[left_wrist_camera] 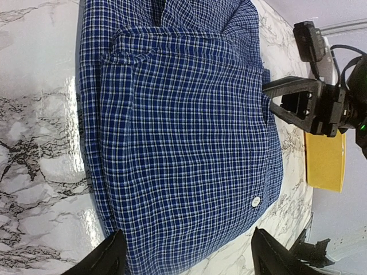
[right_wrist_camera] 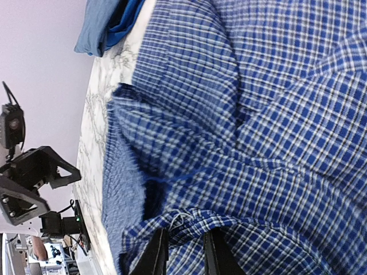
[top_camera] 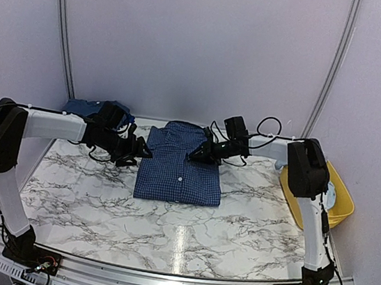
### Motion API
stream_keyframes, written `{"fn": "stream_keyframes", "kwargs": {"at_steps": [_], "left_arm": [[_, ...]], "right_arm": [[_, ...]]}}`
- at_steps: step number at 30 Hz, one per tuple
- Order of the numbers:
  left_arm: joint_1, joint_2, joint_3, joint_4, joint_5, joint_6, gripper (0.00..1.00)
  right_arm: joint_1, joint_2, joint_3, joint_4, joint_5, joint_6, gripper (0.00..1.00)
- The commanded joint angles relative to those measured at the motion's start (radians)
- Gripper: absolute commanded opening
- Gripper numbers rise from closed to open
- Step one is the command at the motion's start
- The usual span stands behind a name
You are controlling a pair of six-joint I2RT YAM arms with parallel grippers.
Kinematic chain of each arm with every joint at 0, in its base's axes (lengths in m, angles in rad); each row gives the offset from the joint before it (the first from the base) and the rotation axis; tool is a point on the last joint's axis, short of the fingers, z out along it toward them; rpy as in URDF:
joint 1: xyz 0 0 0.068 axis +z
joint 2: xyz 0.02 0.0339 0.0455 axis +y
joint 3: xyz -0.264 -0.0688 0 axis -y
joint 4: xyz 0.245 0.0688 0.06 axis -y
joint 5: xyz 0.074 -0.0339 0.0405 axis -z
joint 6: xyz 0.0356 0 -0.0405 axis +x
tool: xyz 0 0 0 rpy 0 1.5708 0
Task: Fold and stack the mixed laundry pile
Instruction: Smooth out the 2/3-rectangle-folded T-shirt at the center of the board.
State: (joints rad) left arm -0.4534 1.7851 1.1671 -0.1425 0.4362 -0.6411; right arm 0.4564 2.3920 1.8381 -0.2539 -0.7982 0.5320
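The navy small-check button-up shirt (top_camera: 180,168) lies folded in a rectangle at the middle back of the marble table (top_camera: 98,201). My left gripper (top_camera: 144,152) hovers at the shirt's left edge, open; in the left wrist view its fingertips straddle the shirt (left_wrist_camera: 183,143) with nothing between them (left_wrist_camera: 188,239). My right gripper (top_camera: 193,155) sits on the shirt's upper right part, opening to let go of a bunched fold of the checked cloth (right_wrist_camera: 184,238). More of the laundry pile, a plain blue garment (top_camera: 86,108) (right_wrist_camera: 106,23), rests at the back left corner behind the left arm.
A yellow plastic tub (top_camera: 341,201) (left_wrist_camera: 325,157) stands off the table's right edge beside the right arm. White curtain walls close in the back and sides. Bare marble stretches in front of the shirt (top_camera: 178,239).
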Motion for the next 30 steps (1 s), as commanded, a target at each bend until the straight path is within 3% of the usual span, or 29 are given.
{"fn": "stream_keyframes", "kwargs": {"at_steps": [1, 5, 7, 9, 13, 17, 23, 30], "left_arm": [[0.0, 0.033, 0.067, -0.015, -0.009, 0.037, 0.79], [0.001, 0.08, 0.152, -0.03, -0.05, 0.059, 0.81], [-0.001, 0.116, 0.217, -0.055, -0.074, 0.085, 0.81], [-0.004, 0.166, 0.303, -0.095, -0.082, 0.128, 0.81], [-0.004, 0.273, 0.468, -0.139, -0.021, 0.216, 0.8], [-0.008, 0.369, 0.598, -0.15, 0.094, 0.336, 0.76], [-0.008, 0.472, 0.749, -0.153, 0.222, 0.557, 0.66], [-0.011, 0.566, 0.85, -0.155, 0.286, 0.692, 0.53]], "right_arm": [[0.004, 0.045, 0.045, 0.018, 0.002, 0.024, 0.2], [0.0, 0.052, 0.092, -0.014, 0.012, 0.013, 0.23], [-0.001, 0.024, 0.101, -0.029, 0.003, -0.001, 0.3], [-0.003, -0.039, 0.05, -0.006, -0.009, -0.003, 0.43], [-0.019, -0.163, -0.056, 0.049, -0.024, 0.024, 0.47], [-0.034, -0.257, -0.182, 0.066, -0.005, 0.038, 0.45], [-0.022, -0.299, -0.343, 0.126, 0.001, 0.071, 0.32], [-0.002, -0.185, -0.263, 0.213, -0.013, 0.157, 0.21]]}}
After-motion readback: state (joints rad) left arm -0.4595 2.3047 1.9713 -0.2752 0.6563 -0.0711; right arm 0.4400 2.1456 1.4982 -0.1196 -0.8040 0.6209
